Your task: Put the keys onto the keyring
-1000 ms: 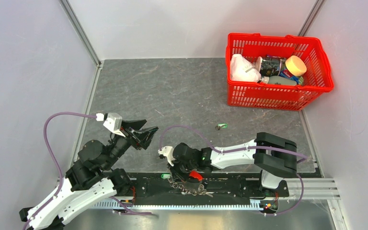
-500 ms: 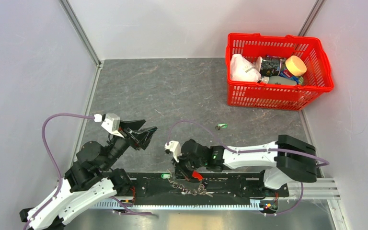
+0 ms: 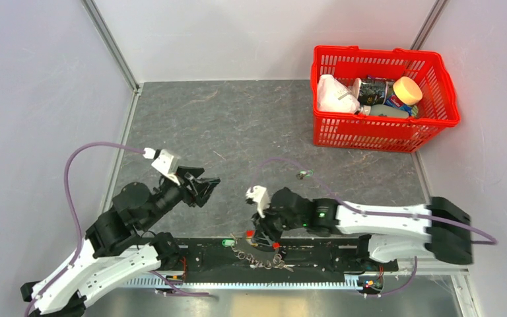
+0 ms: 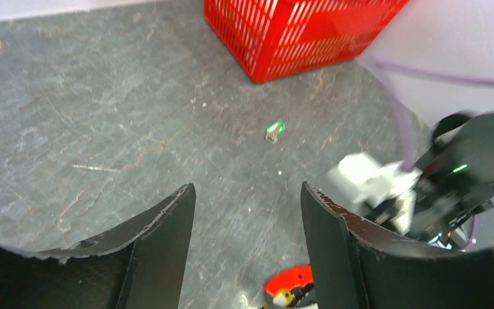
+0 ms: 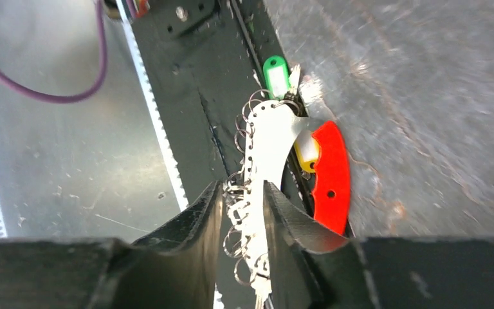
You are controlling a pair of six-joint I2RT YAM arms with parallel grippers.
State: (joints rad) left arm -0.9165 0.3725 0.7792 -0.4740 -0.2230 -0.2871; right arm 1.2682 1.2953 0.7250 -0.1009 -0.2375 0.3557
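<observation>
Keyring (image 5: pixel 331 177) lies at the near edge of the worktop (image 3: pixel 237 132), our right end effector (image 5: pixel 243 193) above it with jaws slightly parted, unclamped, while we hold the left end effector (image 4: pixel 247 193) wide open and empty, probably ready for the lone green-tagged key (image 4: pixel 274 129) well apart.

Two arms, a left gripper (image 4: pixel 247 190) and a right gripper (image 5: pixel 243 187), one red basket (image 3: pixel 383 132) far beyond the right gripper, one loose green-tagged key (image 4: pixel 274 129) ahead of both, one keyring (image 5: pixel 329 177) under the right gripper, there one green tag (image 5: pixel 274 74), one yellow tag (image 5: pixel 307 154)
</observation>
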